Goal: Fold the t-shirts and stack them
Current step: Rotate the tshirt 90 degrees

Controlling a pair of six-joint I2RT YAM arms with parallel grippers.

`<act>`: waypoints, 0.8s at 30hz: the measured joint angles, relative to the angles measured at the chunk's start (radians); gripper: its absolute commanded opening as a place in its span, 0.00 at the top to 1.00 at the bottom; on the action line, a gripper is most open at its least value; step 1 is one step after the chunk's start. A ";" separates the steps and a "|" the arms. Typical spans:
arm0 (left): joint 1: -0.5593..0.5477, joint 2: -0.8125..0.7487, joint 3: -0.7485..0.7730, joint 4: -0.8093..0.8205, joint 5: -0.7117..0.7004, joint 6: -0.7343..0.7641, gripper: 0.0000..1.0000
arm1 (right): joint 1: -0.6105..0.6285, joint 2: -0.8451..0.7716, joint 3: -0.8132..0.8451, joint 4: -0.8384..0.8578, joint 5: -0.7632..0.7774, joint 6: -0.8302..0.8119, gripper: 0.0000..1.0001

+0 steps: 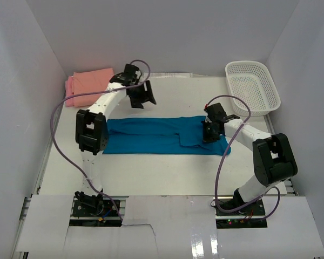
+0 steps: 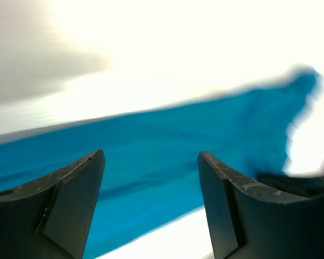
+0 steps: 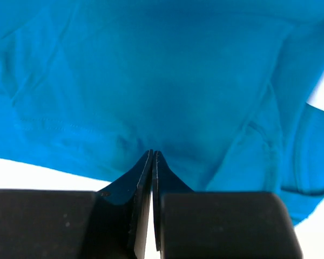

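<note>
Teal-blue t-shirt [image 1: 151,135] lies folded into a long band across the middle of the white surface [image 1: 151,172], running left to right. A sleeve end spills out at the right. The right gripper [image 1: 210,135] is down on that right end. In its wrist view the gripper [image 3: 153,154] shows both jaws pressed together, their tips meeting at the near hem of the cloth [image 3: 151,81]. The left gripper [image 1: 142,101] hangs above the band's far edge, left of centre, with its jaws standing well apart and nothing between them. Its own camera shows the gripper [image 2: 151,156] over the shirt [image 2: 167,140].

The step in hand looks like the crosswise fold that turns the band into a rectangle. To do it well, the right end should be caught through every layer at the hem, lifted low and carried leftward so that edge meets edge. The left gripper would pin or catch the far side so the band cannot skew.

A salmon-orange tee [image 1: 92,80] rests folded on a pink one [image 1: 70,89] in the far left corner, well apart from the work. A white mesh basket [image 1: 252,86] sits at the far right.

Whether cloth is actually caught between the closed jaws cannot be made out. The left wrist view is blurred and washed out, and the arm hides part of the shirt's left end.
</note>
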 measured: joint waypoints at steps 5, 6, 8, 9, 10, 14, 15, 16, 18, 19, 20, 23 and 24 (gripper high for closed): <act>0.140 -0.112 -0.182 -0.037 -0.274 0.069 0.21 | 0.000 0.069 -0.002 0.028 -0.024 0.002 0.92; 0.141 -0.112 -0.215 -0.040 -0.307 0.076 0.21 | 0.000 0.077 -0.002 0.030 -0.027 0.002 0.92; 0.128 -0.089 -0.275 -0.058 -0.356 0.088 0.21 | 0.001 0.082 -0.004 0.033 -0.030 0.002 0.92; 0.119 -0.073 -0.291 -0.068 -0.371 0.094 0.21 | 0.001 0.082 -0.004 0.035 -0.029 0.003 0.92; 0.110 -0.051 -0.301 -0.080 -0.386 0.103 0.21 | 0.001 0.082 -0.004 0.036 -0.029 0.003 0.92; 0.085 -0.045 -0.297 -0.087 -0.434 0.121 0.21 | 0.001 0.085 -0.004 0.037 -0.025 0.003 0.92; 0.084 -0.045 -0.299 -0.087 -0.440 0.125 0.21 | 0.001 0.087 -0.003 0.037 -0.024 0.003 0.92; 0.083 -0.045 -0.303 -0.083 -0.448 0.126 0.21 | 0.001 0.096 0.007 0.031 -0.022 0.004 0.92; 0.083 -0.053 -0.318 -0.076 -0.466 0.125 0.21 | 0.001 0.129 0.045 0.016 -0.015 0.004 0.92; 0.082 -0.061 -0.332 -0.069 -0.476 0.124 0.21 | 0.001 0.149 0.070 0.010 -0.013 0.004 0.92; 0.082 -0.070 -0.345 -0.064 -0.485 0.123 0.21 | 0.001 0.167 0.093 0.004 -0.008 0.003 0.92; 0.081 -0.108 -0.405 -0.040 -0.514 0.109 0.21 | 0.001 0.219 0.155 -0.003 0.002 0.004 0.92; 0.081 -0.120 -0.424 -0.035 -0.524 0.104 0.20 | 0.001 0.235 0.173 -0.003 0.006 0.004 0.92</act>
